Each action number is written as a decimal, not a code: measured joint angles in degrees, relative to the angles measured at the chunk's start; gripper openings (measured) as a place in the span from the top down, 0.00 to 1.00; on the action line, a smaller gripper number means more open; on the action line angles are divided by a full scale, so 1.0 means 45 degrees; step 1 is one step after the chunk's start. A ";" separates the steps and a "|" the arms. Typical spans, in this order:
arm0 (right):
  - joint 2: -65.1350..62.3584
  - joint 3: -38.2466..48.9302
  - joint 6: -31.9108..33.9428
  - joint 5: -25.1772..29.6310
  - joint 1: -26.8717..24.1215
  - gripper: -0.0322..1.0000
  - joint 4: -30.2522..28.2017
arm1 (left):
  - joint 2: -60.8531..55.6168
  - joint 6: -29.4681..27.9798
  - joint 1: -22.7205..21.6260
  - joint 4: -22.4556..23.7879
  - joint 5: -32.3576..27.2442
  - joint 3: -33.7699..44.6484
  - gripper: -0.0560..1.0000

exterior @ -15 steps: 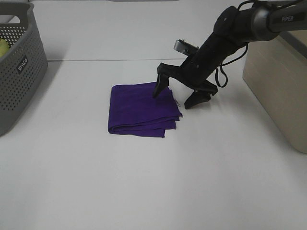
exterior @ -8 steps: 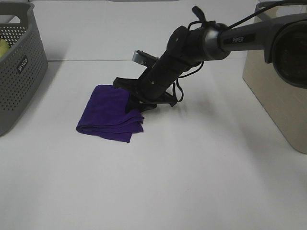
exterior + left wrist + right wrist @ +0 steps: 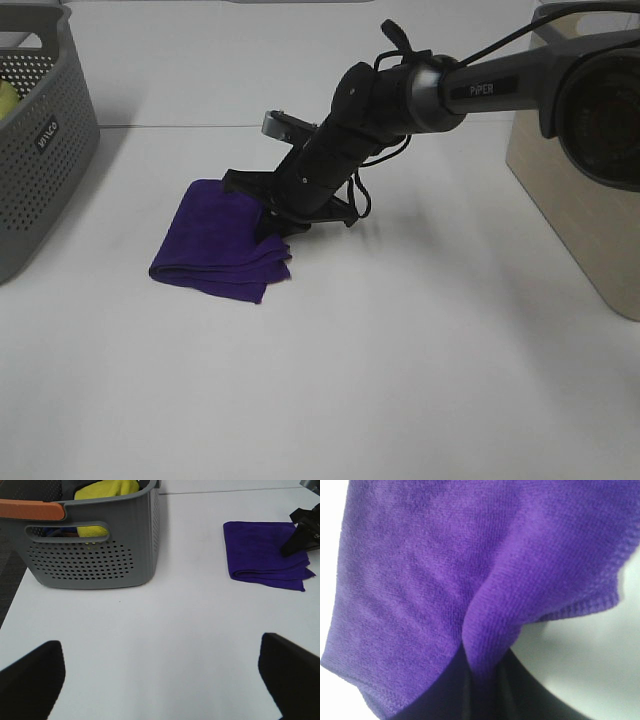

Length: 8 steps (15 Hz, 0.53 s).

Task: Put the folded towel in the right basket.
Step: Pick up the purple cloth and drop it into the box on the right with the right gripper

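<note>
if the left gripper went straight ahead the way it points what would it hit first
Likely the bare table, in the gap between the grey basket and the purple towel. Neither sits dead ahead of the open left gripper, though depth is hard to judge.

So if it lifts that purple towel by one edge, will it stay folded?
Probably floppy: the purple towel puckers into a soft ridge where the right tool pinches it. Its layers lie loose at the edge, so it may droop open. Likely light, being thin cloth.
</note>
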<state>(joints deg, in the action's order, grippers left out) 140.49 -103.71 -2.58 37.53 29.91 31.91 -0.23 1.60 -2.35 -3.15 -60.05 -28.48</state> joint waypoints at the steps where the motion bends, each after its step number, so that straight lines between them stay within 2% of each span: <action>1: -0.0229 -0.0013 -0.0191 0.0840 0.0000 0.94 -0.0420 | 0.0000 0.0000 0.0000 0.0000 0.0000 0.0000 0.01; 3: -0.1146 -0.0318 -0.0293 0.2432 0.0025 0.94 -0.1171 | 0.0000 0.0000 0.0000 0.0000 0.0000 0.0000 0.01; 6: -0.3323 -0.0942 -0.0280 0.3272 0.0038 0.94 -0.1923 | 0.0000 0.0000 0.0000 0.0000 0.0000 0.0000 0.01; 8: -0.5157 -0.1464 0.0025 0.3883 -0.0331 0.94 -0.3094 | 0.0000 0.0000 0.0000 0.0000 0.0000 0.0000 0.01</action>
<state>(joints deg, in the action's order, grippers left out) 117.28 -110.29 -2.46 55.00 28.42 17.99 -0.23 1.60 -2.35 -3.15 -60.05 -28.48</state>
